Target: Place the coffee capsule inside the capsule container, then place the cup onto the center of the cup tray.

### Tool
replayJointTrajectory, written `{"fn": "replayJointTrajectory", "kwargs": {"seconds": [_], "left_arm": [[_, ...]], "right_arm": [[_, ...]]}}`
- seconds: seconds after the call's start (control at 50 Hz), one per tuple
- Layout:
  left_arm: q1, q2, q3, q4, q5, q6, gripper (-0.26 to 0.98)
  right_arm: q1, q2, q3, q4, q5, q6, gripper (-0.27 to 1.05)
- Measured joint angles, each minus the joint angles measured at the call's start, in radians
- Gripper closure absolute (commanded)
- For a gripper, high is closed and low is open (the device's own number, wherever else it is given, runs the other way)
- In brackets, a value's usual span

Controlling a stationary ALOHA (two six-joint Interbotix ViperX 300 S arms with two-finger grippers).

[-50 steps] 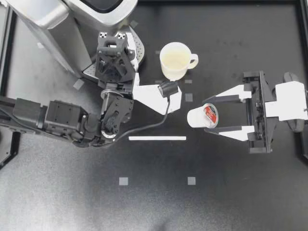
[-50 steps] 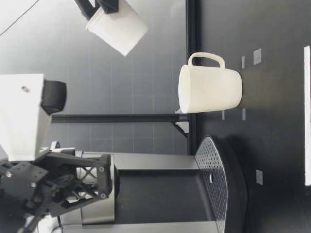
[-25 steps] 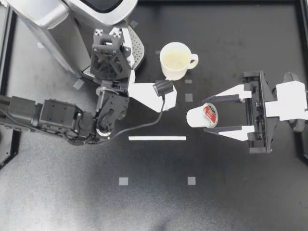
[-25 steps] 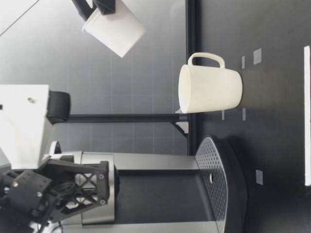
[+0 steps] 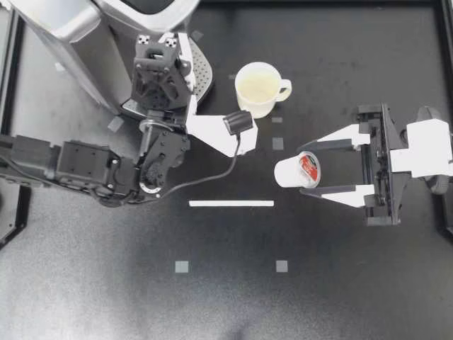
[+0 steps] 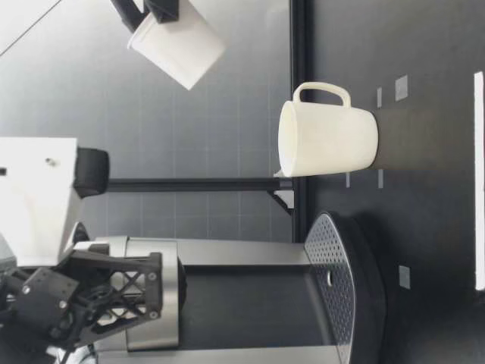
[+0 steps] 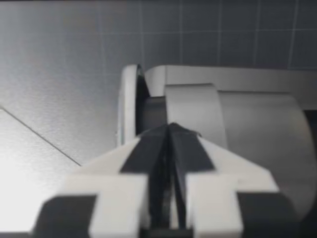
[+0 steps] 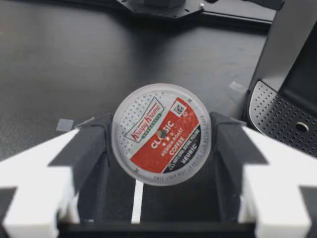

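— So where is the coffee capsule (image 5: 297,171) at this moment?
— Clamped between the 2 fingers of the robot's right gripper (image 5: 304,170), 1 finger on each side of its white body. It sits right of the table's middle, to the right of the cup (image 5: 257,88) and nearer than it, well apart from it.
— Is it resting on the table (image 5: 354,297)?
— No. From table height the coffee capsule (image 6: 178,45) hangs tilted in the air, higher than the cup (image 6: 327,139). The right wrist camera meets it (image 8: 161,134) lid-first, gripped between the fingers (image 8: 39,168).
— And the cup?
— Upright on the table, handle to the right. It stands just right of the perforated cup tray (image 5: 202,71), beside it rather than on it. The tray lies at the foot of the coffee machine (image 5: 78,35).
— What about the other arm?
— The left gripper (image 5: 157,44) is raised above the cup tray, close beside the machine. Its own wrist view shows the 2 fingers (image 7: 104,163) pressed together, with the machine's grey body (image 7: 247,129) ahead of them.
— Anything else?
— 1 white strip (image 5: 231,203) lies flat on the table between the 2 arms, nearer than the capsule
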Motion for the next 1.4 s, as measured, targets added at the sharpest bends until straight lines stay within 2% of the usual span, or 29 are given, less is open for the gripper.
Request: {"fn": "replayJointTrajectory", "kwargs": {"seconds": [0.18,0.32,0.46,0.52,0.66,0.96,1.12,1.4], "left_arm": [[0.008,-0.046,0.000,0.038,0.031,0.002,0.59],[0.015,-0.075,0.002,0.046,0.032,-0.003,0.59],[0.043,-0.107,0.002,0.046,0.031,-0.031,0.59],[0.058,-0.126,0.002,0.046,0.025,-0.052,0.59],[0.054,-0.164,0.012,0.044,0.000,-0.123,0.59],[0.086,-0.262,0.058,0.044,-0.083,-0.322,0.60],[0.135,-0.342,0.080,0.015,-0.199,-0.440,0.60],[0.270,-0.460,0.132,-0.075,-0.433,-0.565,0.60]], "right_arm": [[0.000,-0.002,0.000,-0.002,-0.002,0.000,0.25],[0.000,-0.002,0.000,0.000,-0.008,0.002,0.25],[0.000,-0.002,-0.002,-0.002,-0.017,0.006,0.25],[0.000,-0.002,-0.002,0.000,-0.018,0.006,0.25],[0.000,-0.002,-0.002,0.000,-0.018,0.006,0.25],[0.000,-0.003,-0.002,0.000,-0.023,0.015,0.25],[0.000,-0.003,-0.002,-0.002,-0.025,0.017,0.25],[0.000,-0.003,-0.006,0.002,-0.025,0.017,0.25]]}}
